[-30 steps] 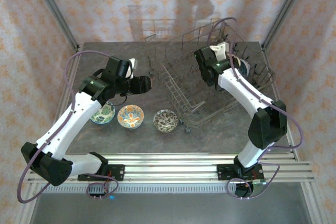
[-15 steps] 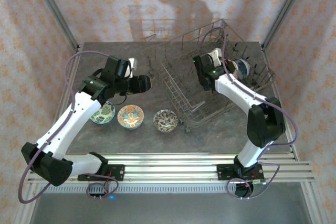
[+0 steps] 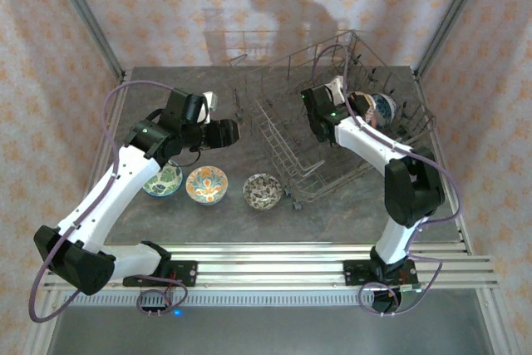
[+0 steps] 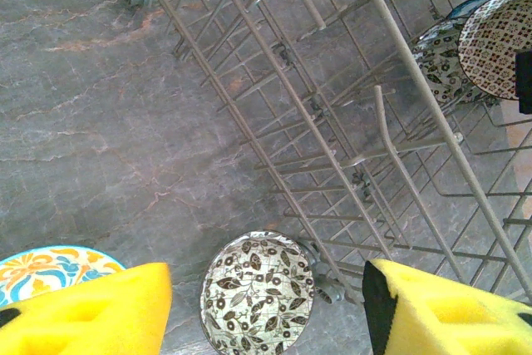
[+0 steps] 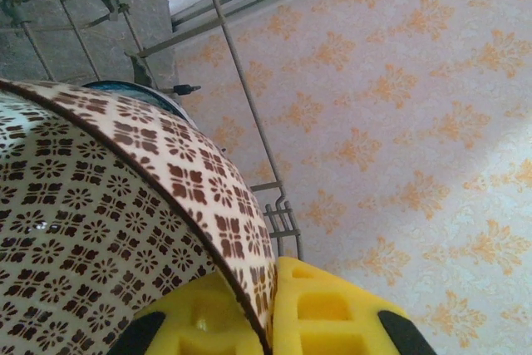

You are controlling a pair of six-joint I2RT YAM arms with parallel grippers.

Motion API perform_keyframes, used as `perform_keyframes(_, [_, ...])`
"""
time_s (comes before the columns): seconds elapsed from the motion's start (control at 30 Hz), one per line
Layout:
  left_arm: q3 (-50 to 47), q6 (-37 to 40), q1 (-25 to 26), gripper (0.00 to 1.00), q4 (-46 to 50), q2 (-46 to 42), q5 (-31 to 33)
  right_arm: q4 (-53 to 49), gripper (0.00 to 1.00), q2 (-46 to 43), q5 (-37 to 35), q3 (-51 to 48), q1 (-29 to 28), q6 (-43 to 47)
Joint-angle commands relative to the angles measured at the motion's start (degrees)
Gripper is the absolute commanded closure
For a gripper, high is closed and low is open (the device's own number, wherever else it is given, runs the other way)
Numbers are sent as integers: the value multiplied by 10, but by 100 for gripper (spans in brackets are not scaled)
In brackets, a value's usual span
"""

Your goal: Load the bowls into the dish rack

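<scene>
The grey wire dish rack (image 3: 332, 143) stands at the back right of the table. My right gripper (image 3: 346, 99) is over its far side, shut on the rim of a brown-patterned bowl (image 3: 361, 106) held on edge. In the right wrist view the yellow pads (image 5: 332, 313) pinch that bowl (image 5: 125, 230). A blue-white bowl (image 3: 385, 106) stands in the rack just behind it. On the table lie a green bowl (image 3: 162, 179), an orange-teal bowl (image 3: 206, 184) and a brown leaf-patterned bowl (image 3: 262, 191). My left gripper (image 4: 266, 309) hangs open above the leaf bowl (image 4: 258, 293), touching nothing.
The rack's near corner and its small wheel (image 4: 328, 288) sit right beside the leaf bowl. Rows of upright tines (image 4: 332, 147) fill the rack floor. Metal frame posts (image 3: 87, 18) and patterned walls close in the table. Bare grey tabletop (image 4: 100, 122) lies left of the rack.
My right gripper has shifted a little left over the rack with the brown-patterned bowl, now farther from the blue-white bowl. The left arm has not moved.
</scene>
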State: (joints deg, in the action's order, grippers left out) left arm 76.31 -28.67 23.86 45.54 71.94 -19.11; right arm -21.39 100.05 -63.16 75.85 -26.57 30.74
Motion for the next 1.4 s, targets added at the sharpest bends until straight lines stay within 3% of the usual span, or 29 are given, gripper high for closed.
perform_keyframes(0.0, [1,-5,-4,37,-3,-17,-5,11,100,-4,-29,9,6,8])
perform_keyframes(0.27, [-6,-10,-4,37,-8,-21,-8,15,100,-7,-22,-14,-6,18])
perform_keyframes(0.67, [-25,-14,-3,37,-14,-35,-6,95,100,-16,-53,-21,-19,109])
perform_keyframes(1.2, [-45,-17,-4,37,-31,-43,-14,74,100,-15,-71,-52,-47,92])
perform_keyframes(1.37, [-48,-14,-4,37,-30,-47,-14,12,100,9,-79,-27,-57,41])
